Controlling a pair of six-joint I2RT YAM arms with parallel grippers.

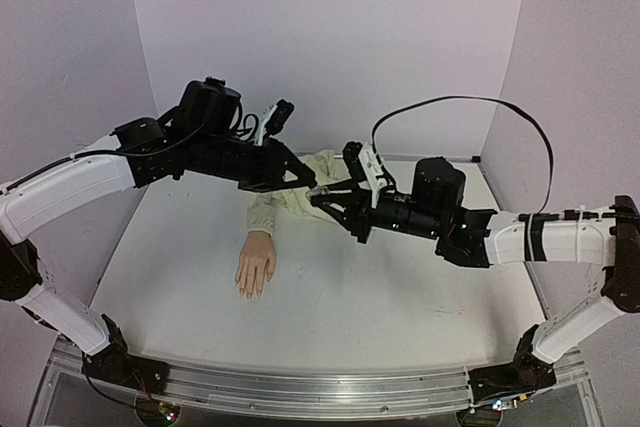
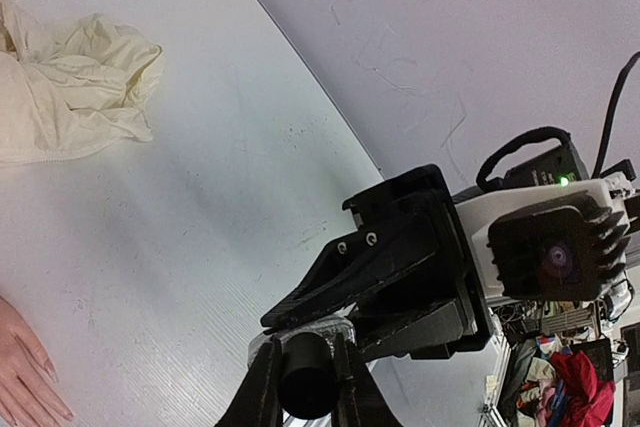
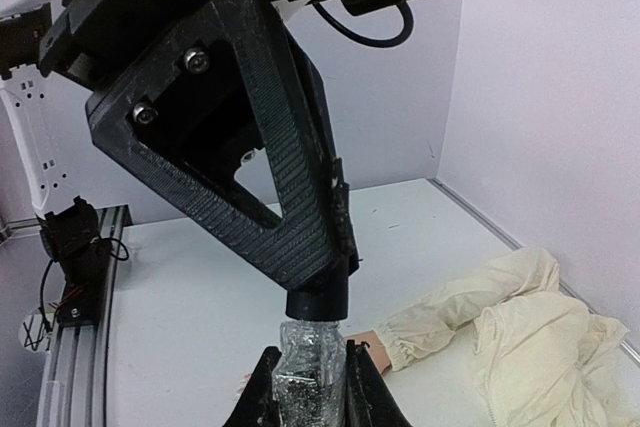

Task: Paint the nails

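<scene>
left gripper point(image 2: 305, 392): narrow, pinched on the black cap point(image 2: 307, 375) of the polish bottle point(image 3: 312, 362)
right gripper point(image 3: 312, 392): narrow, clamped on the bottle body, cap end up toward the left gripper
where they meet: mid-air over the far middle of the bench point(image 1: 400, 287), just above the cream sleeve point(image 1: 268, 209)
nails point(image 1: 250, 290): on the mannequin hand point(image 1: 256, 265), lying flat on the bench left of centre; too small for us to tell if any polish is on them
hand axis: far to near, wrist far at the sleeve cuff, fingertips toward the near edge
key relation: nails lie below, nearer and slightly left of both grippers, well apart from them
nearer arm: left, we judge; the hand is on its side and it has the cap
step, our read: opening the bottle; cap sits on the neck, no brush in view
next move needs: cap lifted clear, then left gripper down and toward near, along the fingers
risk: bottle tipping in the right gripper over the sleeve
</scene>
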